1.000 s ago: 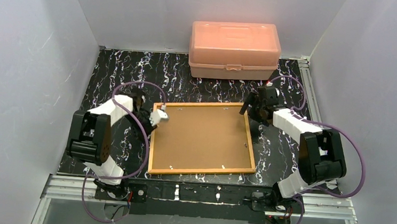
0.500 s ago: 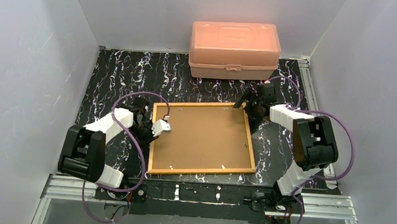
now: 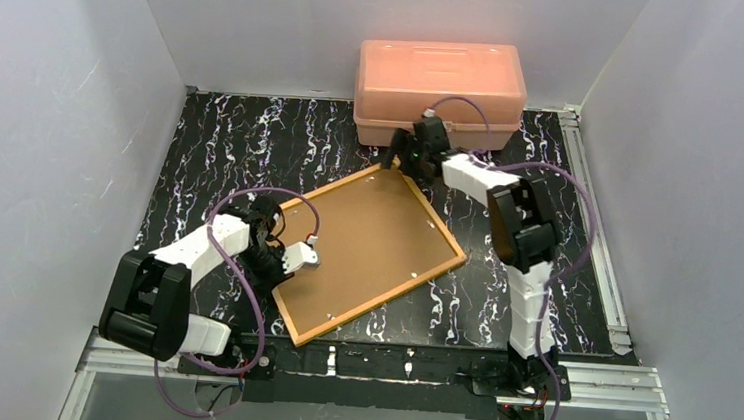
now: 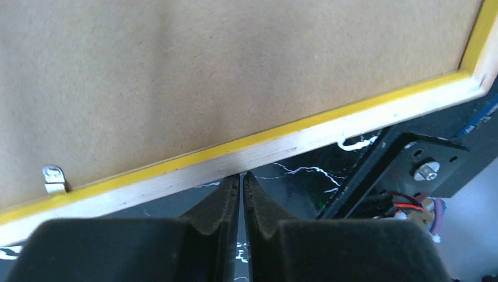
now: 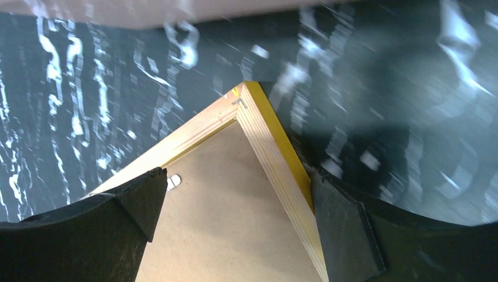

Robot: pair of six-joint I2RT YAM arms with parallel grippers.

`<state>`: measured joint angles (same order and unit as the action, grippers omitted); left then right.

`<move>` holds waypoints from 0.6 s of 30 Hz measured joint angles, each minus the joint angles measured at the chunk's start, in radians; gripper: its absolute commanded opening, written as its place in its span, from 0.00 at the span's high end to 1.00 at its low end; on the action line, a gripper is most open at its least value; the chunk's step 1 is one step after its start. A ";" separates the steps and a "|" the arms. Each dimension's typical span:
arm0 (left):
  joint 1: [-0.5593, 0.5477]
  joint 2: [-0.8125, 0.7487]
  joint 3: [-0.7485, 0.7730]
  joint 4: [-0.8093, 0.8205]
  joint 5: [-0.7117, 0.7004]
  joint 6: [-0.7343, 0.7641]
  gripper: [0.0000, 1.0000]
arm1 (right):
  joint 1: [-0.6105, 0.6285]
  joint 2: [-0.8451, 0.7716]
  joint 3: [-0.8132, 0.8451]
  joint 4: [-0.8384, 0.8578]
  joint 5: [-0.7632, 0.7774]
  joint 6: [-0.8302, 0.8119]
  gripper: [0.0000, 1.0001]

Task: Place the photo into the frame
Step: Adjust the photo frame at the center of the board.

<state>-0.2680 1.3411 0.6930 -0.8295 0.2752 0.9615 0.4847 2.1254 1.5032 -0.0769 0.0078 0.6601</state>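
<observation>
On the black marbled desk [image 3: 222,148] the frame [image 3: 370,250] lies back side up with its brown board showing. It sits at an angle, one corner pointing at the pink box [image 3: 440,80]. The right claw [image 3: 402,159] is over that far corner with its fingers spread wide, one on either side (not gripping anything). The left claw [image 4: 241,176] has its fingers pressed together, tips right at the frame's outer wooden edge, near a small metal clip [image 4: 54,178].
</observation>
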 measured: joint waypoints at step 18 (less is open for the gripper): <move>-0.047 0.018 0.167 -0.246 0.134 0.012 0.60 | 0.145 0.063 0.229 -0.204 0.069 -0.202 0.01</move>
<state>-0.3149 1.3586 0.8600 -1.0752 0.4088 0.9733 0.6292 2.1887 1.7321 -0.2810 0.0772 0.4583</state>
